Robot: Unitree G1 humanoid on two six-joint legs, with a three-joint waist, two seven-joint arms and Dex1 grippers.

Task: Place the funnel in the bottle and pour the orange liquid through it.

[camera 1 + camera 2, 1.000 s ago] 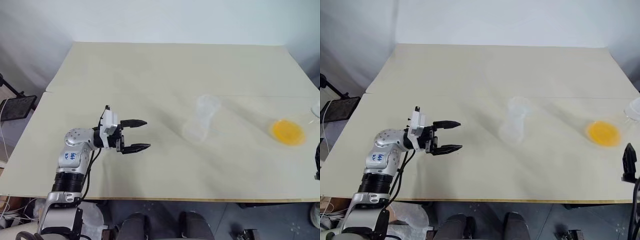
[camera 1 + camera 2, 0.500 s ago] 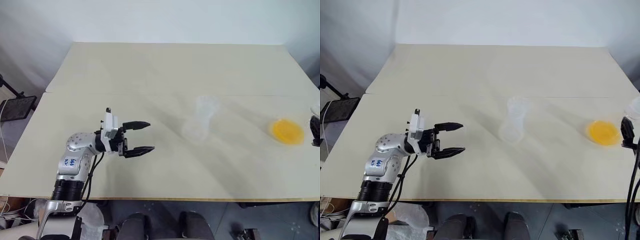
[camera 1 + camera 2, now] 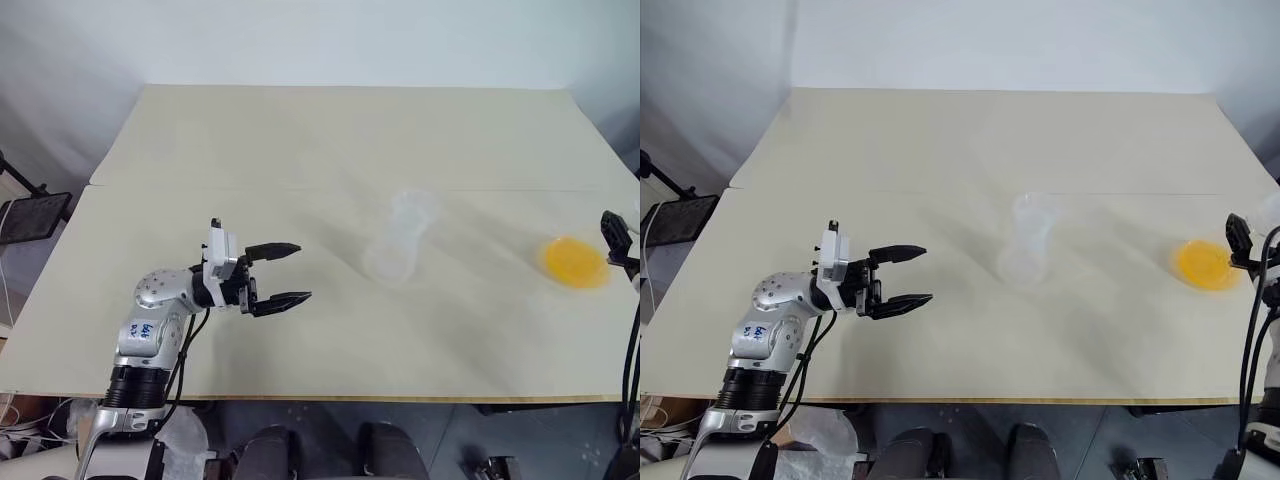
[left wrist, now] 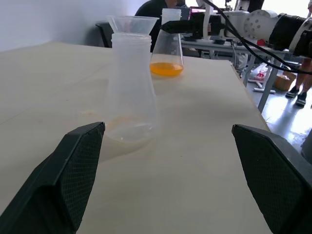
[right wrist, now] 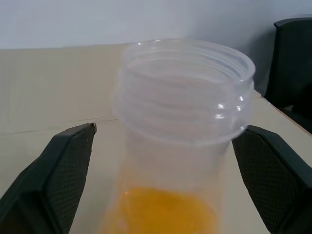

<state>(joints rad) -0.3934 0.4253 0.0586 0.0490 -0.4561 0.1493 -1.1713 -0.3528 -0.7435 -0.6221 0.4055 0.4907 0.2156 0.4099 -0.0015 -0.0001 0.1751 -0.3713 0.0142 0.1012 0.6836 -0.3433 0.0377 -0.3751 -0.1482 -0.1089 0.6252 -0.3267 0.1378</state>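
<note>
1. The funnel (image 4: 132,23) sits in the mouth of the bottle (image 3: 397,245), which stands upright mid-counter (image 3: 300,150).
2. Right of the bottle, near the counter's edge, a larger flask (image 4: 166,46) holds the orange liquid (image 3: 575,262).
3. The right pincer (image 3: 1240,245) hangs open about that flask's neck, not touching it.
4. Left of the bottle and well apart, the left pincer (image 3: 283,272) points toward it, open and empty.

We see bright yellow-orange translucent liquid (image 4: 166,69) in a colourless clear glass flask (image 5: 183,141), a cloudy colourless bottle (image 4: 129,92), and a pale beige tabletop (image 3: 300,150).
</note>
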